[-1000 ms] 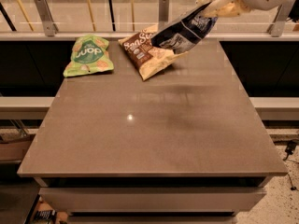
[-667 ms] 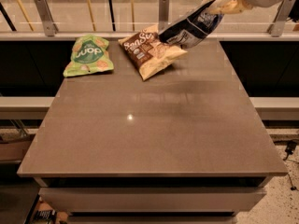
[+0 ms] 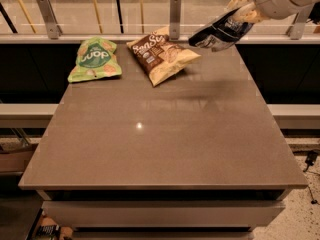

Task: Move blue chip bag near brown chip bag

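Grey-brown tabletop (image 3: 165,144), glossy, with a railing (image 3: 175,14) and pale floor behind. A green bag (image 3: 94,59) lies at the far left, the brown chip bag (image 3: 162,56) far centre. Gripper (image 3: 243,10) at upper right, above the far right edge, clamped on the blue chip bag (image 3: 217,34). The bag hangs in the air, tilted, just right of the brown chip bag.

At the back of the desk (image 3: 165,154) lie the left chip bag (image 3: 94,59) and, to its right, the middle chip bag (image 3: 162,56); just right again, raised, the third chip bag (image 3: 220,33) hangs in the claw (image 3: 243,11)
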`<state>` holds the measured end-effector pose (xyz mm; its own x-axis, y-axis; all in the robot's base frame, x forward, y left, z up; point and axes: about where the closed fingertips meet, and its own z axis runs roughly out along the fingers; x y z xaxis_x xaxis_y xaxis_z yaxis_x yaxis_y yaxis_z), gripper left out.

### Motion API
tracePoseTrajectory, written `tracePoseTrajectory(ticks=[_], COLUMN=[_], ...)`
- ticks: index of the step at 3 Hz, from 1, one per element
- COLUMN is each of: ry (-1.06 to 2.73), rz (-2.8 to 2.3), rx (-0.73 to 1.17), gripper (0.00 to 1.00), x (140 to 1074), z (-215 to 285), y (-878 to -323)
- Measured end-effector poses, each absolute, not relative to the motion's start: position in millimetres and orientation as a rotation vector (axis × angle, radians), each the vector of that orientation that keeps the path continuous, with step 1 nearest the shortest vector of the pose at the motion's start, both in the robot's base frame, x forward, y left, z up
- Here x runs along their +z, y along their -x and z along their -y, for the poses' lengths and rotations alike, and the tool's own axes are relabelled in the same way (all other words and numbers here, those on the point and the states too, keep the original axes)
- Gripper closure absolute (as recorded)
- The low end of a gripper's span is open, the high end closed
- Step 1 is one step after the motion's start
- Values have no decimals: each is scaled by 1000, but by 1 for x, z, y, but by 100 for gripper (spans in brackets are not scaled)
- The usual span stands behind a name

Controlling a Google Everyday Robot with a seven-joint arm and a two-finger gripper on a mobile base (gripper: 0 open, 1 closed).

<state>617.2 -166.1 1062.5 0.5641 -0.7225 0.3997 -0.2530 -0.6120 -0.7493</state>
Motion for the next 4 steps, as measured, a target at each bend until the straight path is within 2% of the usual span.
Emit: tracePoseTrajectory(ticks=[2,4], ry=[2101,2080], rz=[-844,-763], rx=[-1041,-999], gripper=[100,100], x=[992,929], z=[193,177], y=[-648,-689])
